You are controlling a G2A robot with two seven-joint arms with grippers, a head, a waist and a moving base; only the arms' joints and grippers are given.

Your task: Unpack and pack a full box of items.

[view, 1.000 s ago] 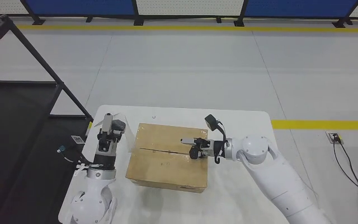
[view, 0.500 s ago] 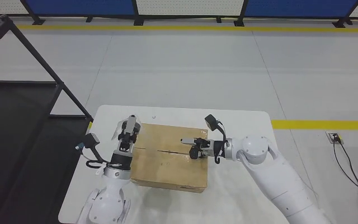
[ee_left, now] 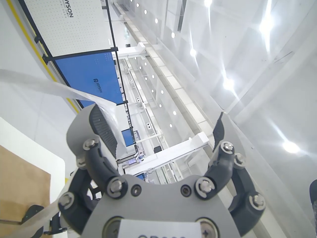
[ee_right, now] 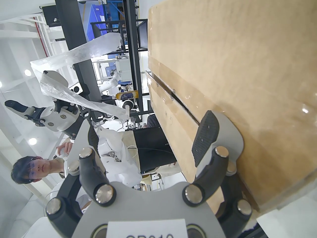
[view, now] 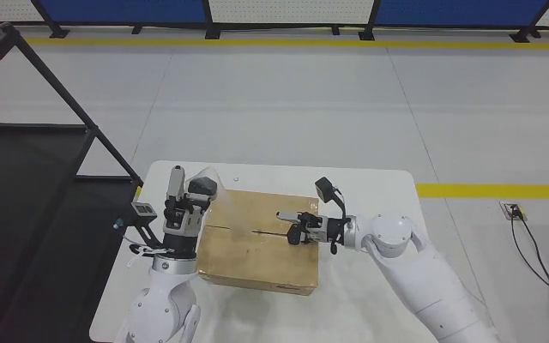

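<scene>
Left end effector (ee_left: pixel 158 115): fingers spread wide, nothing clamped. One strip of clear tape (ee_left: pixel 49 85) lies across one finger (ee_left: pixel 102 130) and trails loose. It is raised above the far left corner of the box (view: pixel 257 249). Right end effector (view: pixel 287 227): also wide open, holding nothing, one finger (ee_right: pixel 205 137) close against the box top beside the centre seam (ee_right: pixel 173 97). One brown box, flaps closed, stands mid-worktop (view: pixel 369 189).
</scene>
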